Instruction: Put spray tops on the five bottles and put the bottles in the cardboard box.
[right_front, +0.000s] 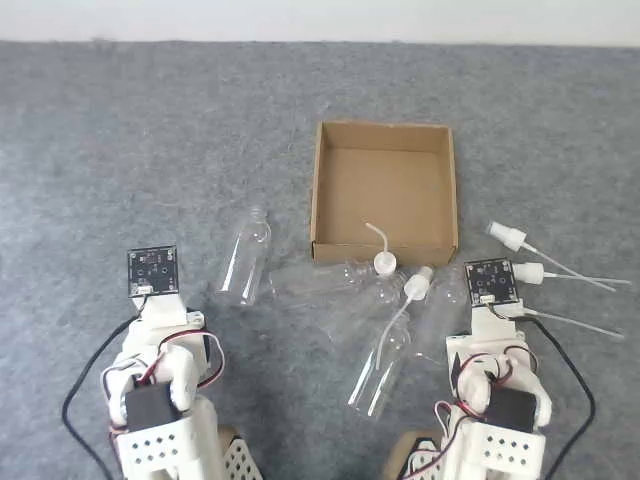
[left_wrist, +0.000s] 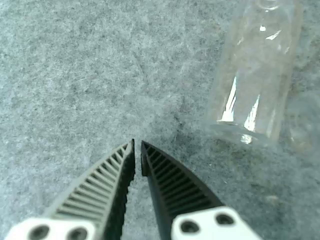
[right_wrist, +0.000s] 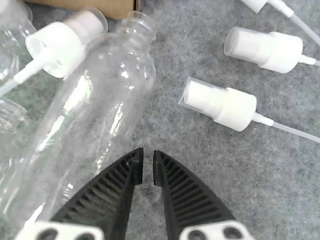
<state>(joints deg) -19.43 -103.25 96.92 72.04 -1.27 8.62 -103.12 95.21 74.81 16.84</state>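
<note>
The box (right_front: 335, 253) is standing open at the far middle of the grey bench (right_front: 150, 130). A lone bottle (right_front: 246, 256) is lying to the left of the box's near corner, with no top on it. A heap of bottles (right_front: 385, 365) is lying just near of the box; their clear bodies are overlapping, so I cannot count them. Two tops (right_front: 417, 285) are resting among the heap, and loose tops (right_front: 527, 272) are lying to the right of it.

The left pincer (left_wrist: 138, 146) is pressed together and pinching nothing, hanging over bare bench near the lone bottle's base. The right pincer (right_wrist: 147, 154) is also pressed almost together, with nothing in it, hanging between a heap bottle and a loose top.
</note>
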